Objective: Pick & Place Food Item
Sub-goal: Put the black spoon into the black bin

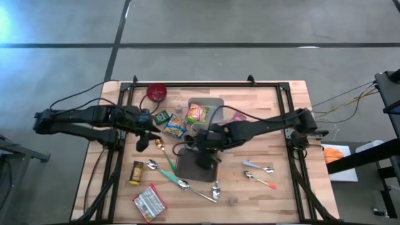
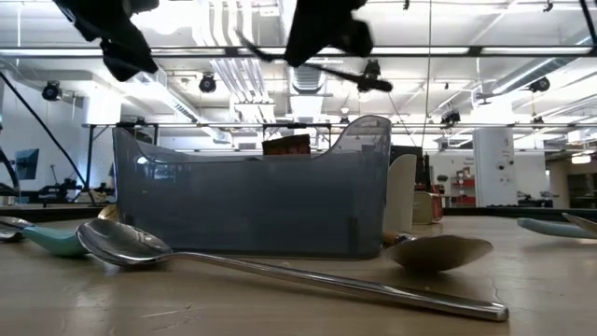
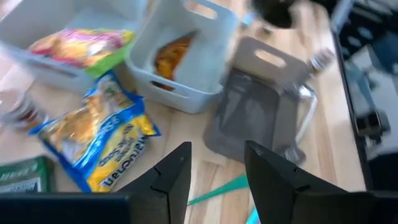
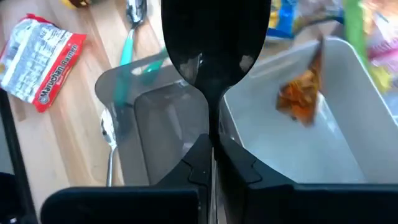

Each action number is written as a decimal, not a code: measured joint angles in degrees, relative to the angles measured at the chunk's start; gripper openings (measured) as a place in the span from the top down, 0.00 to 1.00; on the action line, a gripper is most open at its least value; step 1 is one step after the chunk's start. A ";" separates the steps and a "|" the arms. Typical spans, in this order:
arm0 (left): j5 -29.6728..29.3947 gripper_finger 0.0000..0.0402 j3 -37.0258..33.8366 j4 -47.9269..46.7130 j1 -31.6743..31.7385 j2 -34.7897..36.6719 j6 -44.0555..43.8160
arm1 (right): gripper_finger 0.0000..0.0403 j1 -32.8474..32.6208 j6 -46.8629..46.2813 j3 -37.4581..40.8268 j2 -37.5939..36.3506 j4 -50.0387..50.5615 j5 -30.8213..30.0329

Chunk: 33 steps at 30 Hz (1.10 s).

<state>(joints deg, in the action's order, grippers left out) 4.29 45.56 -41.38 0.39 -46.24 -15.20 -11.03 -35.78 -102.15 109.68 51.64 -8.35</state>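
The right gripper [image 4: 212,163], fingers closed on the handle of a spoon, is held over the grey bin [image 4: 158,124]. An orange food item [image 4: 301,98] lies in the white bin [image 4: 348,149]. The left gripper [image 3: 214,163], fingers spread and empty, is seen left of the bins, near a blue-yellow noodle packet [image 3: 99,140].

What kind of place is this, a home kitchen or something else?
Probably a robotics lab or workshop, not a home: a wooden table on a bare concrete floor, exposed ceiling ducts with strip lights, and cables running off the table.
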 joint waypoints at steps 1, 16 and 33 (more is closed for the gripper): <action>-0.46 0.64 0.00 0.00 -1.54 0.00 1.09 | 0.98 0.41 0.68 -0.91 1.07 0.07 1.39; -18.01 0.74 7.13 -10.85 -25.50 0.02 -6.05 | 0.98 3.04 6.37 -2.74 5.82 -1.95 12.20; -18.02 0.75 7.48 -9.85 -25.65 0.00 -7.17 | 0.98 2.35 0.52 1.43 5.89 -10.15 14.84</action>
<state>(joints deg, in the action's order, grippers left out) -13.72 53.04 -51.24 -25.26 -46.24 -22.37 -8.68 -35.26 -100.71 115.57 41.49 6.50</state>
